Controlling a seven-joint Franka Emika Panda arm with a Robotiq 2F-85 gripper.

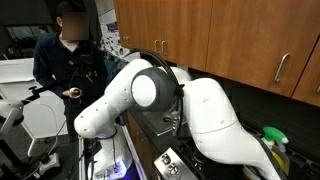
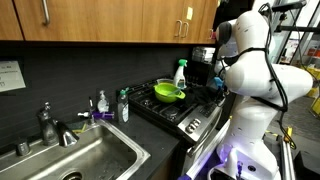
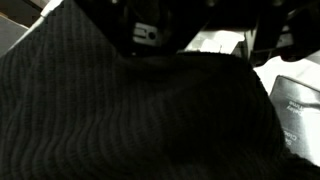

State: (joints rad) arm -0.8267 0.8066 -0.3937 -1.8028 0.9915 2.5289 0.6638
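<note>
Wrist view: dark ribbed cloth fills frame, ribs slanting; claw's spread cannot be told.

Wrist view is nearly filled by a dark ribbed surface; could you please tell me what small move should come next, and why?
Probably a short retreat of the arm away from the dark ribbed surface. That surface fills almost the whole wrist view, so nothing to grasp shows there, while the stove and green bowl show in an exterior view.
</note>
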